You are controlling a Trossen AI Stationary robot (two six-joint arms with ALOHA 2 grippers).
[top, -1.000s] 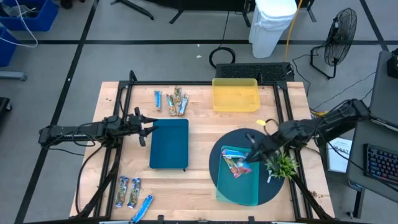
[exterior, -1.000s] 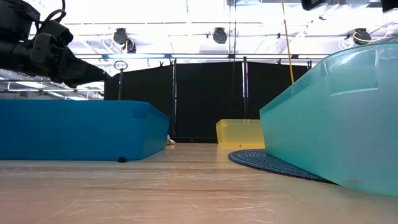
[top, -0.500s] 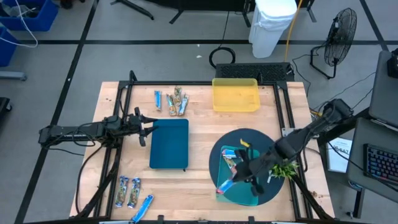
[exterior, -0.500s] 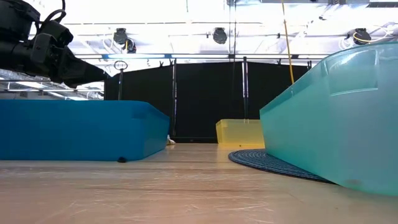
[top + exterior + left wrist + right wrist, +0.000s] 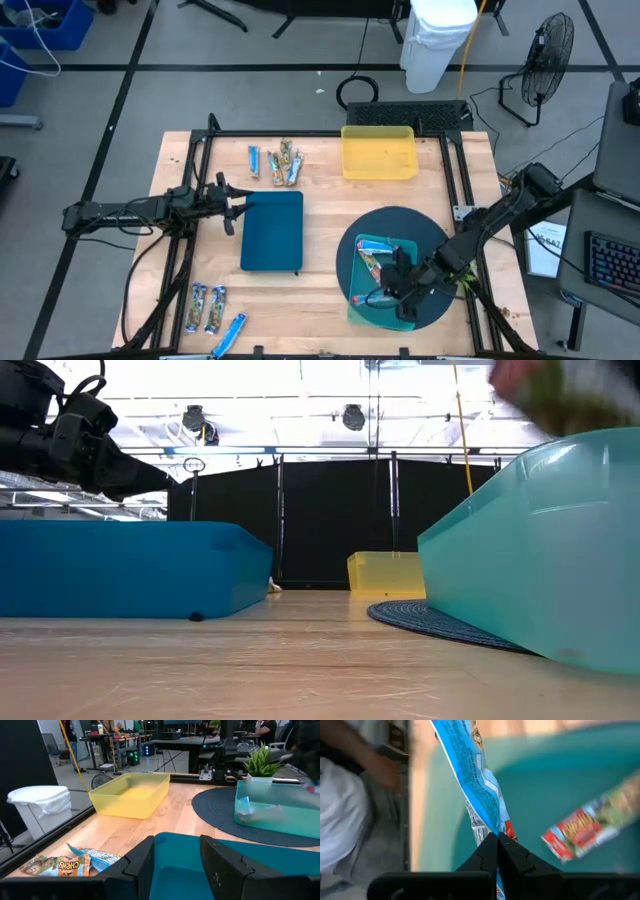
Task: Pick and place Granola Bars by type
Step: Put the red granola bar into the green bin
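Note:
My right gripper (image 5: 386, 293) hovers over the teal tray (image 5: 404, 318) on the round dark mat, shut on a blue-wrapped granola bar (image 5: 470, 785). A red-and-brown bar (image 5: 587, 829) lies on the tray floor below, with other bars (image 5: 374, 262) beside it. My left gripper (image 5: 229, 205) is open and waits at the left edge of the dark blue tray (image 5: 272, 232). Loose bars lie on the table in a far group (image 5: 276, 161) and a near-left group (image 5: 206, 308), with one blue bar (image 5: 229, 334) at the near edge. My right gripper pinches the blue bar between its two fingertips near one end of the wrapper (image 5: 492, 831). The rest of the bar juts out past the fingertips, and a short bit (image 5: 501, 887) runs back between the fingers. The bar is lifted clear above the teal tray.
A yellow tray (image 5: 379, 152) stands at the far side of the table. A small potted plant (image 5: 462, 270) sits at the mat's right edge, under my right arm. In the left wrist view, bars (image 5: 65, 865) lie beside the blue tray. People sit at desks beyond the table.
My right gripper has moved toward the table's near edge and a little left over the teal tray, with the blue bar in its fingers. The bar now shows as a blur at the upper right of the low view. My left arm has kept still.

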